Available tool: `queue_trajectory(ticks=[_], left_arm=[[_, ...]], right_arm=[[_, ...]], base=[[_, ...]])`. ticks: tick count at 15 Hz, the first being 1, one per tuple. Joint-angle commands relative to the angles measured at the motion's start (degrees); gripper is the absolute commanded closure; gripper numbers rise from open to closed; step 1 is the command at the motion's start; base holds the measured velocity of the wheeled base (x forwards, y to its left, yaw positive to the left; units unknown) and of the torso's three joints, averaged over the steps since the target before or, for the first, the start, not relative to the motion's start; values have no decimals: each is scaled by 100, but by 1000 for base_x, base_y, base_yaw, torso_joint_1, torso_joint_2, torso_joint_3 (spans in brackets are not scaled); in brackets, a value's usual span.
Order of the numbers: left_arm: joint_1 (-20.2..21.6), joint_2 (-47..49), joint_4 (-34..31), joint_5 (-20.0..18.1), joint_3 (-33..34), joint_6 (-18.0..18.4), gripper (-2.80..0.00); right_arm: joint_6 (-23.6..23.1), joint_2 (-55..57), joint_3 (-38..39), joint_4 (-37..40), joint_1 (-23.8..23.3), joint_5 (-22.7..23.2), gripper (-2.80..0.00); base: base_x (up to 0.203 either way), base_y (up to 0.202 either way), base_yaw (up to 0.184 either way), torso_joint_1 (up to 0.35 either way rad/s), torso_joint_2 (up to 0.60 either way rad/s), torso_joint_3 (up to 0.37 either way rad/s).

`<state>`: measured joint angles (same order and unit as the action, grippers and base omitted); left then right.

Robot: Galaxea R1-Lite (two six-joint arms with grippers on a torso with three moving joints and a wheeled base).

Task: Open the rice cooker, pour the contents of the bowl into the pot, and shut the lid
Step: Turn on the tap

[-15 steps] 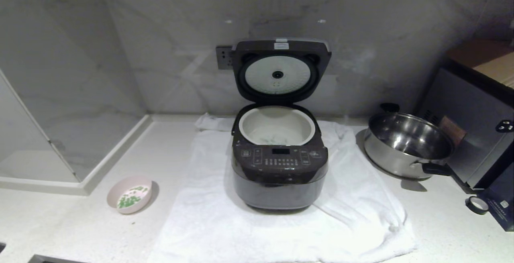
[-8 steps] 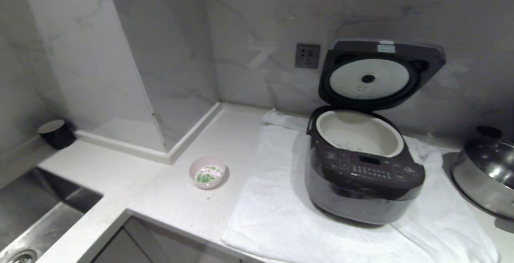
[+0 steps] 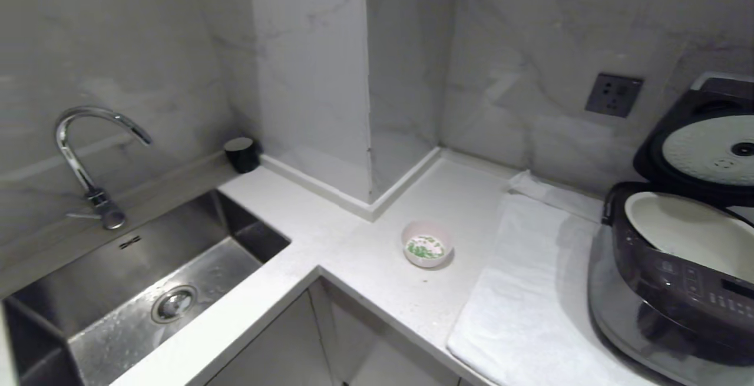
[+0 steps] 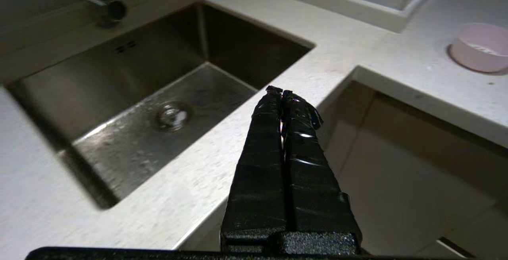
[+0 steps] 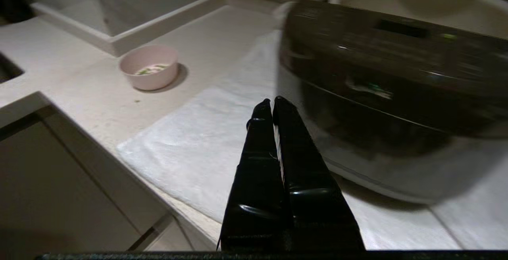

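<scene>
Head view is showing the dark brown rice cooker (image 3: 677,274) with its lid (image 3: 701,144) already up. I'm keeping both grippers pressed together, empty. The small pale pink bowl (image 5: 149,66) is sitting ahead-left of my right gripper (image 5: 272,103), so next I'm needing a reach and grasp.

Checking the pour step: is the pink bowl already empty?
No: in the head view the bowl holds the green pieces and sits on the counter.
</scene>
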<state>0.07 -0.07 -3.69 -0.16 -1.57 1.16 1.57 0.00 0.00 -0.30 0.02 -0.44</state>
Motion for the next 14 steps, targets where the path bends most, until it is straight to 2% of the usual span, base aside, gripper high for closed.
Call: queue_trajectory(ticks=[1, 6, 14], left_arm=[[1, -10, 0, -2, -1, 3, 0], [1, -10, 0, -2, -1, -2, 0], [1, -10, 0, -2, -1, -2, 0]], right_arm=[[1, 0, 12, -5, -2, 0, 0], [-8, 0, 16, 4, -2, 0, 0], [-8, 0, 10, 2, -2, 7, 0]], base=[[0, -7, 173, -1, 4, 1], [0, -7, 152, 3, 1, 2], [0, 0, 7, 0, 1, 1]])
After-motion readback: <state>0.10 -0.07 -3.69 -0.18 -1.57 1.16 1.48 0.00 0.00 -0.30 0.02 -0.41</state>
